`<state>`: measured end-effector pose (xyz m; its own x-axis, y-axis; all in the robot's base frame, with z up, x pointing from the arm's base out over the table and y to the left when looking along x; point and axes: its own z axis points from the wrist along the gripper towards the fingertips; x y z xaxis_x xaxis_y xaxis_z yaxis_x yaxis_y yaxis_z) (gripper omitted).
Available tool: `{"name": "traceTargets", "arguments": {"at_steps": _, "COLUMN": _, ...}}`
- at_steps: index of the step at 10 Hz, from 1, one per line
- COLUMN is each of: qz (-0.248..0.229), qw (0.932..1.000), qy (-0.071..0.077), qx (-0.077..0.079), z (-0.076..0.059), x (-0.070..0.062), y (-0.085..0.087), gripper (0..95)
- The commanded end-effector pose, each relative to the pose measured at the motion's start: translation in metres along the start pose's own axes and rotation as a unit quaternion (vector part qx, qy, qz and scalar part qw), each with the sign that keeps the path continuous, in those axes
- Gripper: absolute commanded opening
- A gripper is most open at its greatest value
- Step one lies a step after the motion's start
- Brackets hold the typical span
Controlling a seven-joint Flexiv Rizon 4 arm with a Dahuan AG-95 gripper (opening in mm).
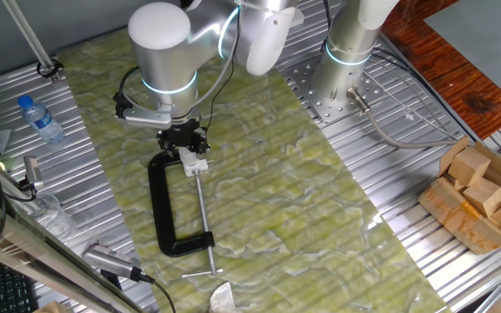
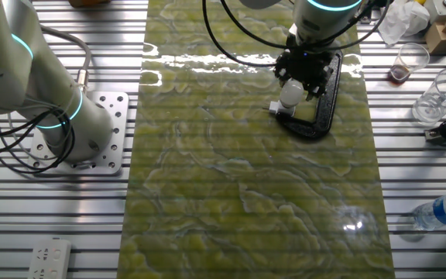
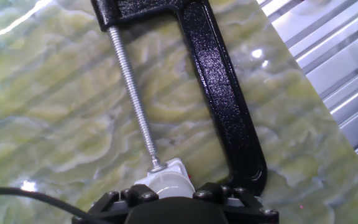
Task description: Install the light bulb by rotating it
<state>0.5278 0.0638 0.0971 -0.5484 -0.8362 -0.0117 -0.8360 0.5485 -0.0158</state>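
The small white light bulb (image 2: 290, 93) stands upright on the white blocky socket fitting (image 2: 279, 111), which is held at the end of the black C-clamp (image 2: 325, 105) on the green mat. My gripper (image 2: 299, 77) comes straight down over the bulb, with its fingers on either side of it and closed on it. In the hand view the bulb (image 3: 166, 184) fills the gap between my black fingertips (image 3: 124, 198), with the socket (image 3: 178, 168) just beyond, touching the clamp's screw (image 3: 135, 106). In one fixed view my gripper (image 1: 186, 143) hides part of the bulb, and the socket (image 1: 196, 163) shows.
The C-clamp (image 1: 165, 209) lies flat with its handle bar (image 1: 200, 274) towards the near edge. A clear bottle with a blue cap (image 1: 40, 117) lies on the metal table to the left. Wooden blocks in a box (image 1: 481, 196) sit at the right. A second arm's base (image 1: 346, 65) stands behind.
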Motion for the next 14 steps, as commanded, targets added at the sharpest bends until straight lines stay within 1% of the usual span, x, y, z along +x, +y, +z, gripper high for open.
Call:
{"name": "traceTargets", "arguments": {"at_steps": 1, "qz": 0.002, "qw": 1.0, "qy": -0.001, "qx": -0.001, "z": 0.0001, "x": -0.0005, "y": 0.0005, "gripper": 57.0}}
{"name": "traceTargets", "arguments": {"at_steps": 5, "qz": 0.005, "qw": 1.0, "qy": -0.001, "qx": 0.0, "z": 0.0005, "x": -0.001, "y": 0.0021, "gripper": 57.0}}
{"name": "traceTargets", "arguments": {"at_steps": 6, "qz": 0.008, "qw": 1.0, "qy": -0.001, "qx": 0.0, "z": 0.0009, "x": -0.001, "y": 0.0024, "gripper": 19.0}}
{"name": "traceTargets", "arguments": {"at_steps": 7, "qz": 0.012, "qw": 0.9999, "qy": -0.001, "qx": 0.0, "z": 0.0013, "x": -0.001, "y": 0.0024, "gripper": 0.0}}
{"name": "traceTargets", "arguments": {"at_steps": 10, "qz": 0.016, "qw": 0.9999, "qy": -0.001, "qx": 0.0, "z": 0.0017, "x": -0.0009, "y": 0.0025, "gripper": 0.0}}
{"name": "traceTargets", "arguments": {"at_steps": 12, "qz": 0.027, "qw": 0.9996, "qy": 0.001, "qx": -0.002, "z": 0.0017, "x": -0.0009, "y": 0.0025, "gripper": 0.0}}
{"name": "traceTargets", "arguments": {"at_steps": 14, "qz": 0.076, "qw": 0.9971, "qy": 0.004, "qx": -0.002, "z": 0.0018, "x": -0.0009, "y": 0.0025, "gripper": 0.0}}
